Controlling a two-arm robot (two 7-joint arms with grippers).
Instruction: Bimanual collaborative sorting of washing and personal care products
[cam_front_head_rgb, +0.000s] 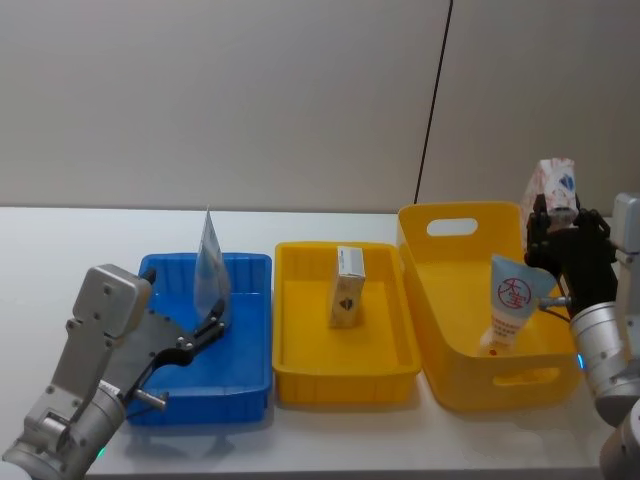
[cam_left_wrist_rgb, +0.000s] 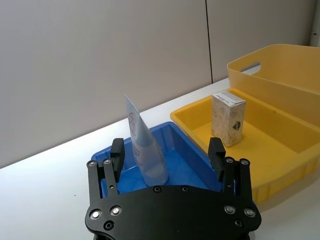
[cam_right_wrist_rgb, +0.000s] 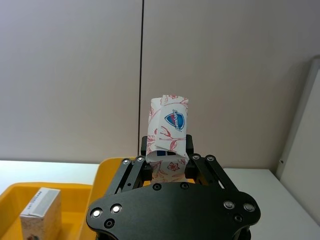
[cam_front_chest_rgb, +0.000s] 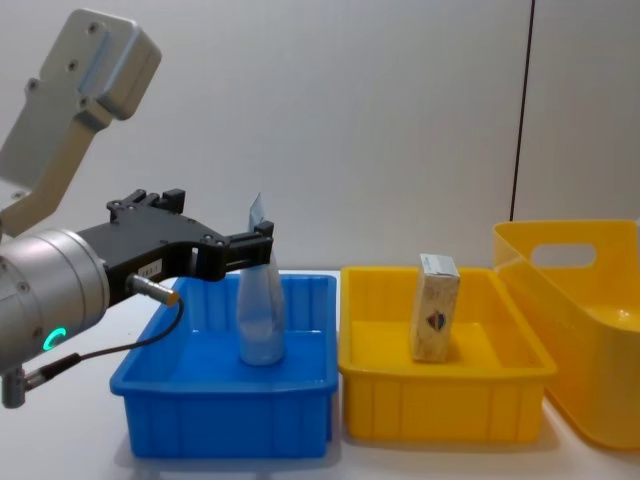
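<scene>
Right gripper is clamping the patterned carton above the tall yellow bin; left gripper is sitting open around the tube in the blue bin.

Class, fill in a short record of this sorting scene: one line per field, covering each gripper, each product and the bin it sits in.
Left gripper: open, straddling the tube in the blue bin
Right gripper: shut on the patterned carton, raised above the tall yellow bin
Clear-blue tube: upright in the blue bin
Cream carton: upright in the shallow yellow tray
Printed tube: leaning inside the tall yellow bin
Patterned carton: held in the air
</scene>
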